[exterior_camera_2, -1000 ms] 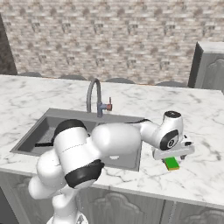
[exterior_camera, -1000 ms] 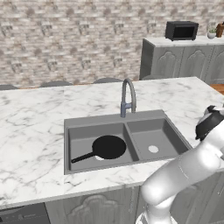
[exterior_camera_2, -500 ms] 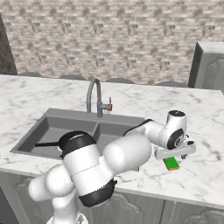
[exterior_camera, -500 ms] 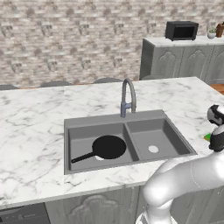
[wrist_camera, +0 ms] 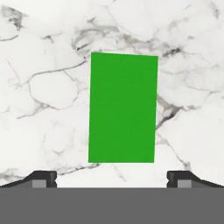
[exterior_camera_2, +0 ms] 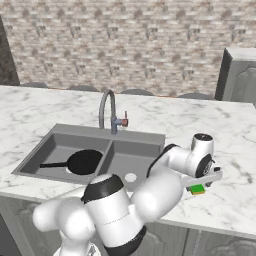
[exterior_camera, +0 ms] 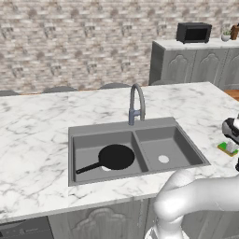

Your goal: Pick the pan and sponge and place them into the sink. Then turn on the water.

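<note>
the pan [exterior_camera: 115,156] already lies in the left basin of the sink [exterior_camera: 186,142], its handle pointing toward 8 o'clock in the left base view, so that part of the job looks done. the sponge [wrist_camera: 123,107] is still on the marble desk [exterior_camera: 37,135], outside the sink at its 3 o'clock side and near the desk's front edge. the pincer [wrist_camera: 112,176] hangs straight above it, jaws spread wide and empty, one fingertip at 7 o'clock and the other at 5 o'clock of the green block in the hand view, neither touching it. the faucet [exterior_camera: 136,103] stands at 12 o'clock of the sink with no stream showing. left to do, by my reading: lower and close on the sponge, carry it into a basin, then turn on the water.
</note>
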Motion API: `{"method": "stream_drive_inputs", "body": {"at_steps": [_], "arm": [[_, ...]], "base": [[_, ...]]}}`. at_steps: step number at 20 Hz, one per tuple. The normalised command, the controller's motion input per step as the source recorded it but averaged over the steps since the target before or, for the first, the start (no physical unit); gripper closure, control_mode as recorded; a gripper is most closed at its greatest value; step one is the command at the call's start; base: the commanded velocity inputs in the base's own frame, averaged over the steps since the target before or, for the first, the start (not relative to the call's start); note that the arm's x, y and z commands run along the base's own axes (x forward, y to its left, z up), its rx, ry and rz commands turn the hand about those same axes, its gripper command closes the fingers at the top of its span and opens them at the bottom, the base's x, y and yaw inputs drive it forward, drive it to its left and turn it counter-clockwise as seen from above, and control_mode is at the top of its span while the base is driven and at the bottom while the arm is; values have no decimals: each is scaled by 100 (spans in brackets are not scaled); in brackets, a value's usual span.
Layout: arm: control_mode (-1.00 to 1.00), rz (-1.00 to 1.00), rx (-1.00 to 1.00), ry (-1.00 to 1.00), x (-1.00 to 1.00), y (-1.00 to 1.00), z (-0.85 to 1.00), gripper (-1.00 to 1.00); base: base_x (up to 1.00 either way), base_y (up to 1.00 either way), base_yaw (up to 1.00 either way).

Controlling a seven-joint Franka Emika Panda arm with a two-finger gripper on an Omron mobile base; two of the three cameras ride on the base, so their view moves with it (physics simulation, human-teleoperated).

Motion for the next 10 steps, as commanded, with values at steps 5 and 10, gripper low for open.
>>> {"method": "stream_drive_inputs", "body": {"at_steps": [5, 10], "arm": [[-100, 1, 0, 0, 3, 0, -1, -100], [-100, 0, 0, 1, 20, 0, -3, -100]], "base": [[0, 0, 0], [0, 0, 0]]}}
